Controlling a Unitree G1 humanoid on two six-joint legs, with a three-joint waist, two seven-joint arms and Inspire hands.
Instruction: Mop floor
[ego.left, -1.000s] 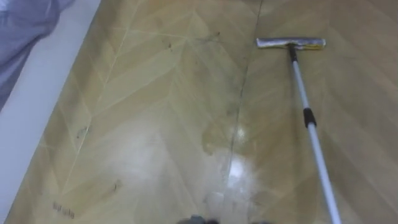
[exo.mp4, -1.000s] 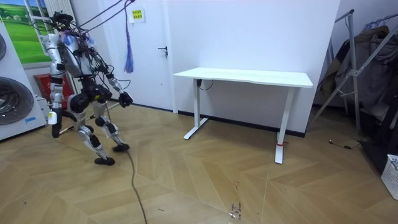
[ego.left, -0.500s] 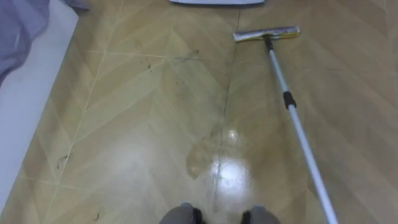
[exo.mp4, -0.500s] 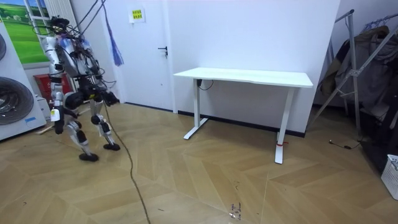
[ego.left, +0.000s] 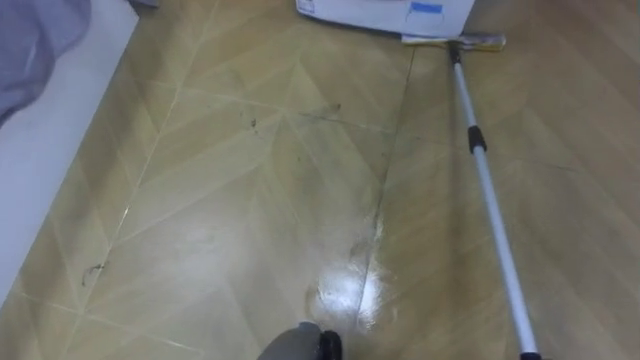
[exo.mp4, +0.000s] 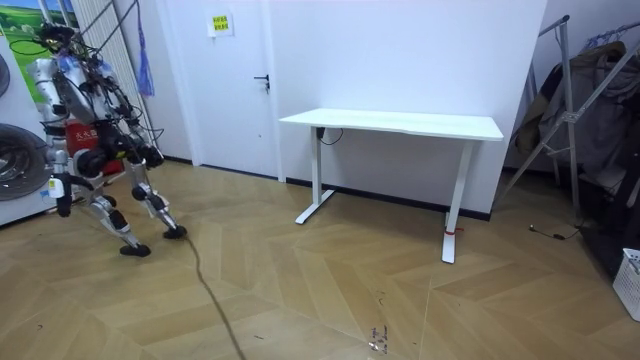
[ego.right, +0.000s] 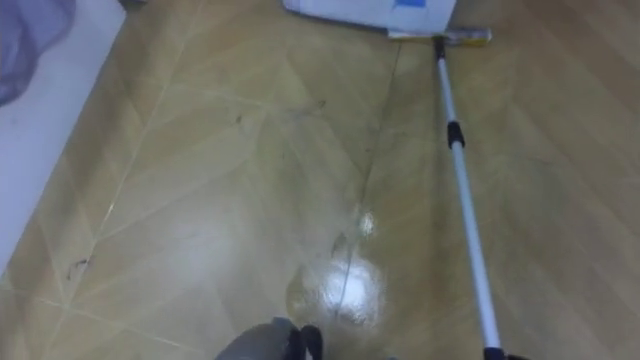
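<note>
Robot stands at the room view's left, close by the washing machine (exo.mp4: 18, 165), torso bent forward, feet set apart as in a stride.

Mop (ego.left: 487, 190) lies out ahead on the wood floor (ego.left: 220, 200). Pole enters from the lower right of the eye views and runs up and slightly left. Mop head (ego.left: 455, 41) sits flat at the far end, touching or just against the near edge of the white washing machine.

One robot hand (exo.mp4: 62, 198) hangs low beside the washing machine, the other robot hand (exo.mp4: 150, 156) is held out in front of the hips. Too small to tell left from right, or whether the fingers are closed round the pole. From the pole's angle, the grip is probably on the robot's right side.

Wet glossy patch (ego.left: 345, 285) just ahead of the robot's foot. Dark scuff marks (ego.left: 253, 123) further out, left of the pole. Grey cloth (ego.left: 30, 40) at upper left over a white surface (ego.left: 50, 170).

Risks, as judged:
- Any further forward push jams the mop head against the washing machine
- A foot planted on the wet patch could slip, given the forward lean
- Mop line runs right of the scuff marks, so a straight pull back would miss them
</note>
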